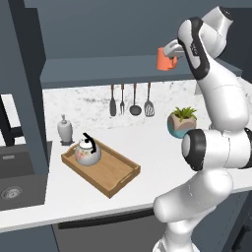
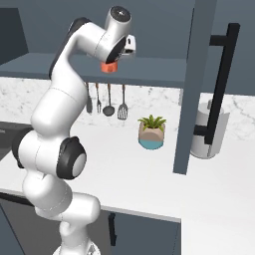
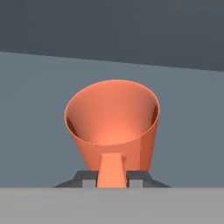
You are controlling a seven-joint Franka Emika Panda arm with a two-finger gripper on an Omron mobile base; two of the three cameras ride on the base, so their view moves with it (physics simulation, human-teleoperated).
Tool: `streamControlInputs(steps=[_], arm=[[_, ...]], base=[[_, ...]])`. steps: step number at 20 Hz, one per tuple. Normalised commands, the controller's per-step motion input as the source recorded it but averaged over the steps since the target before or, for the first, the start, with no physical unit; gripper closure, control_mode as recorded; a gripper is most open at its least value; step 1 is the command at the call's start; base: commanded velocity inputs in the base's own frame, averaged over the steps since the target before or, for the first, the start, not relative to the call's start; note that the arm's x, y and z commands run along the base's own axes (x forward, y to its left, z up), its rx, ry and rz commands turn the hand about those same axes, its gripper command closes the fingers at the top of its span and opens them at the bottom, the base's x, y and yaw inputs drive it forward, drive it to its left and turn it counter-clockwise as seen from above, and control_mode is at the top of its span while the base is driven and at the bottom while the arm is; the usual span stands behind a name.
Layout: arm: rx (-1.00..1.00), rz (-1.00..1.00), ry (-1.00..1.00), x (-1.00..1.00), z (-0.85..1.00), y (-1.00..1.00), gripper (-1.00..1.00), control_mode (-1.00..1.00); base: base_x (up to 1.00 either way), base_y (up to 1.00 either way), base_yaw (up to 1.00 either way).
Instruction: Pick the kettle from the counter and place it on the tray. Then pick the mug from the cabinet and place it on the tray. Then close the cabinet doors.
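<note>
Your kettle (image 1: 88,151) already sits on the tray (image 1: 119,176), left of centre. Your gripper (image 3: 112,178) is clamped on the mug (image 3: 114,127) handle at the cabinet (image 1: 98,69) shelf, upper right; tray placement and door closing remain.

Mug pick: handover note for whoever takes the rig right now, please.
Hand: shut on the mug's handle, up at the cabinet shelf.
Mug: orange, upright, at the front of the cabinet shelf; whether it is lifted off yet is not clear.
Kettle: sits upright on the tray, toward its back-left end.
Tray: on the counter, free space beside the kettle.
Cabinet doors: open; the right door juts out toward the robot.
Done: kettle on the tray, mug gripped.
Left: carry the mug to the tray, release, close both doors.
</note>
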Motion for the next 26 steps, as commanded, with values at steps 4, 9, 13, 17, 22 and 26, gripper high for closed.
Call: streamControlInputs(steps=[4, 9, 13, 17, 22, 26], arm=[[0.0, 0.0, 0.02, 0.0, -0.06, 0.0, 1.0, -1.0], [0.0, 0.0, 0.0, -0.1, -0.07, 0.02, 1.0, -1.0], [0.0, 0.02, 0.0, -0.47, -0.18, 0.15, 1.0, -1.0], [0.0, 0.19, 0.0, -0.82, -0.07, 0.28, 1.0, -1.0], [0.0, 0.3, 0.0, -0.99, 0.0, 0.27, 1.0, -1.0], [0.0, 0.31, 0.0, -1.0, -0.05, 0.33, 1.0, -1.0]], base=[[0.0, 0.0, 0.0], [0.0, 0.0, 0.0], [0.0, 0.0, 0.0], [0.0, 0.0, 0.0], [0.0, 0.0, 0.0], [0.0, 0.0, 0.0]])
